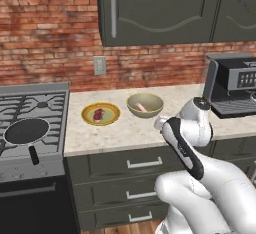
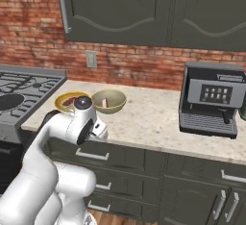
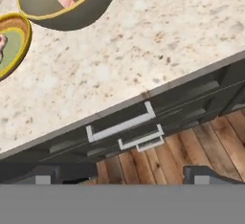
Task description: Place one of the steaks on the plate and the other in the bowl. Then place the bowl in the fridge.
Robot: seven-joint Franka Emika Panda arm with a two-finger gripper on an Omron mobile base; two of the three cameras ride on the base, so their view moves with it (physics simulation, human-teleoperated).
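Claw [image 3: 122,175] apart, empty. Ahead of it: tan bowl [image 1: 145,105] holding small pink bar [image 1: 141,108]; left base view shows stove pan [image 1: 26,131].

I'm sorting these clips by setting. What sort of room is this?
A home-style kitchen, rendered rather than real: a gas stove with a black frying pan, a speckled stone counter over dark drawers, and a coffee machine against a brick wall.

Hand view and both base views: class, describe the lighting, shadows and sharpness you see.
Left base view: even flat light, faint shadow under the bowl. Right base view: coffee machine sharp, no glare. Hand view: counter speckle soft, drawer handle slightly blurred, picture tilted.
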